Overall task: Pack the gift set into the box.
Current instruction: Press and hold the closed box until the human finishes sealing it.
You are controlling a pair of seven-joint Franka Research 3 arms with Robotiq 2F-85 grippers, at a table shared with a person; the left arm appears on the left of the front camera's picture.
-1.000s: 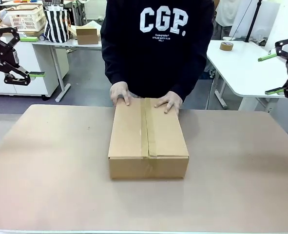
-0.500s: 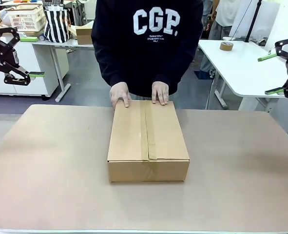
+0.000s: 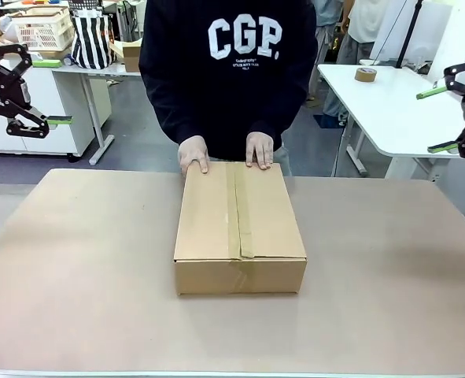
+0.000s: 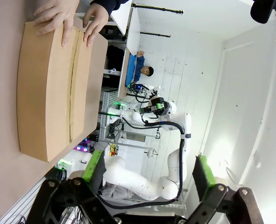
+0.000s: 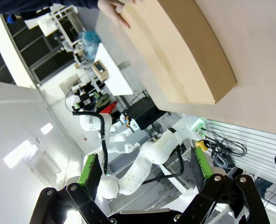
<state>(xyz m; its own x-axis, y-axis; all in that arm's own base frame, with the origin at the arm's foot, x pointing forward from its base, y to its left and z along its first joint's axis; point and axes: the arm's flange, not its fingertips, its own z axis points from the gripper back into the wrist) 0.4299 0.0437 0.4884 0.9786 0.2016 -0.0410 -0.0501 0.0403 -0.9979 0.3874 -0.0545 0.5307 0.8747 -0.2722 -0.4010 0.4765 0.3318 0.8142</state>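
Front view: the left gripper [image 3: 49, 91] hangs high at the left edge, fingers spread wide, holding nothing. Behind it a white basket [image 3: 42, 28] sits on a bench. The box [image 3: 239, 228], taped shut, lies mid-tabletop [image 3: 83, 276] under a person's hands [image 3: 193, 153]. The right gripper [image 3: 439, 120] is likewise agape and empty, beside a white table [image 3: 389, 110] with a tape roll [image 3: 365, 74].

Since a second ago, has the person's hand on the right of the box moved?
Yes. That hand slid toward picture left along the box's far edge, closer to the tape seam.
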